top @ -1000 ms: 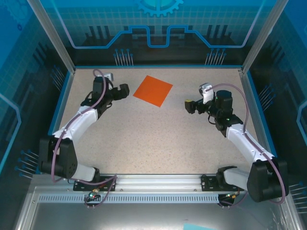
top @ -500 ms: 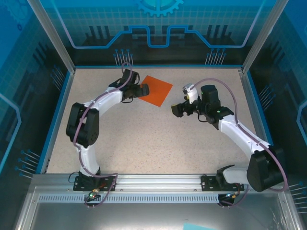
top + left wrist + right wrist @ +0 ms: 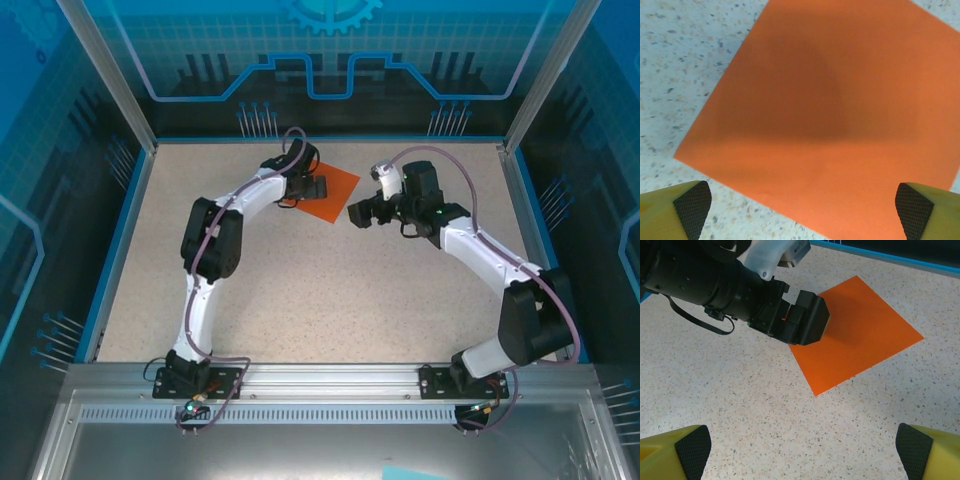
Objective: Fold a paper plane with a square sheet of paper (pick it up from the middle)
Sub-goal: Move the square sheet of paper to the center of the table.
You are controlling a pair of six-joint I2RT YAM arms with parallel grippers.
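Looking down from the top camera, I see the orange sheet of paper (image 3: pixel 338 194) lying flat on the bench (image 3: pixel 300 300), close to the far edge and about midway between the left and right edges. It is turned so that its corners point to the bench edges, like a diamond. It is a plain square with no crease that I can make out.

My left gripper (image 3: pixel 312 187) is over the left part of the sheet, its arm reaching across from the near-left corner of the bench. On the left wrist camera the sheet (image 3: pixel 825 115) takes up most of the picture with a dark shadow across its middle. The left gripper (image 3: pixel 802 207) stands wide open: one black pad (image 3: pixel 692 206) sits over bare bench beside a corner of the sheet, the other pad (image 3: pixel 914 212) over the sheet's edge. I cannot tell whether the pads touch the paper; nothing is pinched between them.

My right gripper (image 3: pixel 358 214) is just beside the sheet's right-hand near side, over bare bench, pointed at the paper. Its wrist camera shows its own fingers (image 3: pixel 692 450) spread wide with only speckled bench between them, the sheet (image 3: pixel 865 335) ahead, and the left gripper (image 3: pixel 807 320) over the sheet's far-left part.
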